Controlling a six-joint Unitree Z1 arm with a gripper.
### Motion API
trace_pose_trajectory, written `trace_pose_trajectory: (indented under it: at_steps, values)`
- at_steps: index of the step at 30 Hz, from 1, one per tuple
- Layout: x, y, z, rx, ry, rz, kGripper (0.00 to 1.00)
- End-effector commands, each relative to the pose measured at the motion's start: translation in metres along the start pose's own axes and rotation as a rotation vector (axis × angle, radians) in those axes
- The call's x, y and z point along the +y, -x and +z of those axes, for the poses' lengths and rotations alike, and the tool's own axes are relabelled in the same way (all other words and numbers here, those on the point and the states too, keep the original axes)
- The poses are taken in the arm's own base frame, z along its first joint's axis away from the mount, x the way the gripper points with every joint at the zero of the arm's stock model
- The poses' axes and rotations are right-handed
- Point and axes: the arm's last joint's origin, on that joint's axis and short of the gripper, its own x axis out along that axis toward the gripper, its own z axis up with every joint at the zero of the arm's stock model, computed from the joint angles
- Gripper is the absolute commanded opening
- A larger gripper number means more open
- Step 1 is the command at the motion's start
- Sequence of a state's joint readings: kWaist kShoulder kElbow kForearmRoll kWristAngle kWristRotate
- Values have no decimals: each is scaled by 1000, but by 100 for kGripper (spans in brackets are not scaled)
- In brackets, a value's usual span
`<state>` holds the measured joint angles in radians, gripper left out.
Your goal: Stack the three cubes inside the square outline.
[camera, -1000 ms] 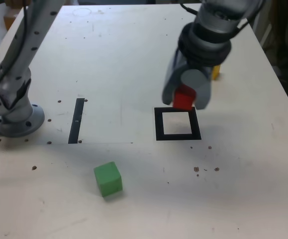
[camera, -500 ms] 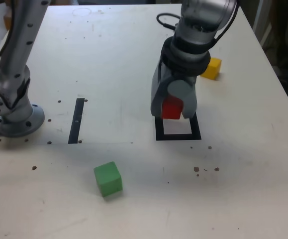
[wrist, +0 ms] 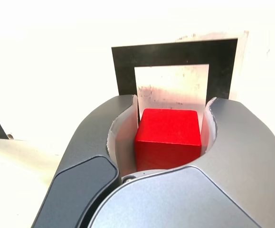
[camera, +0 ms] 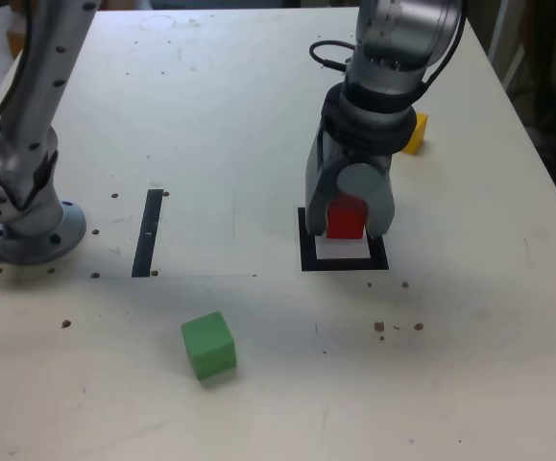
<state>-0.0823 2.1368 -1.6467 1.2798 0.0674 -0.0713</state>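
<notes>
**Red cube held over the frame, placement not yet done**

The table [camera: 258, 115] is broad and pale, with wide bare room on the exterior view's left and near side. The arm [camera: 393, 58] reaches in from the far side, and its gripper [camera: 347, 223] is clamped on the red cube [camera: 346, 218], a jaw pressed to each side face. The cube sits directly over the square outline [camera: 304, 252]; whether it touches the pale centre cannot be told. In the wrist view the red cube [wrist: 168, 137] lines up squarely with the frame's [wrist: 175, 52] inner edges.

The main risk appears to be a release while the cube is off the surface or slightly off-centre: it could bounce or settle across the black border, spoiling the base for the stack. Jaws dragging as they part could also twist it.

The green cube [camera: 207, 345] lies well apart toward the near side, with open table all around. The yellow cube [camera: 413, 133] sits behind the arm, partly hidden and nearer the exterior view's right edge, so room there is tighter. A narrow black strip [camera: 148, 232] lies well clear.
</notes>
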Motion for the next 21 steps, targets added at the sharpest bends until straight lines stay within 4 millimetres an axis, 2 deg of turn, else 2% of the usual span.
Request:
trace_pose_trajectory:
  at_steps: [1,8,21]
  values:
    - [2,-4,1,13,6,3,25]
    - [8,-12,4,38,13,-1,28]
    - [15,-19,5,57,19,-14,40]
